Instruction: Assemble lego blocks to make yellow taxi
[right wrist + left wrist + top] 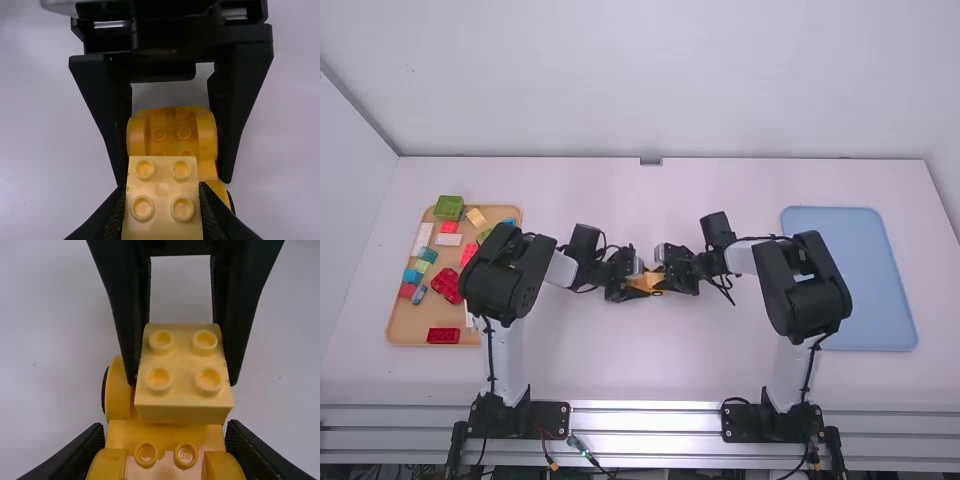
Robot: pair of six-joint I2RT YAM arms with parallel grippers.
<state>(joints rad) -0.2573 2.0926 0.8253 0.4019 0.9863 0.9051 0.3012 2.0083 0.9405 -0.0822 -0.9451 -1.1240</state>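
Our left gripper (166,429) is closed on the car base (171,131); our right gripper (162,188) pinches a yellow block (183,367) right at the base. We judge this the joining step; next, align and press together.

A tray (410,329) with loose blocks (445,285) lies left on the counter (645,370), a second tray (875,300) right; the taxi body (165,432) and upper block (184,365) are between them.

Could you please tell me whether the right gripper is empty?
No, the right gripper has its fingers pressed against both sides of a pale yellow block.
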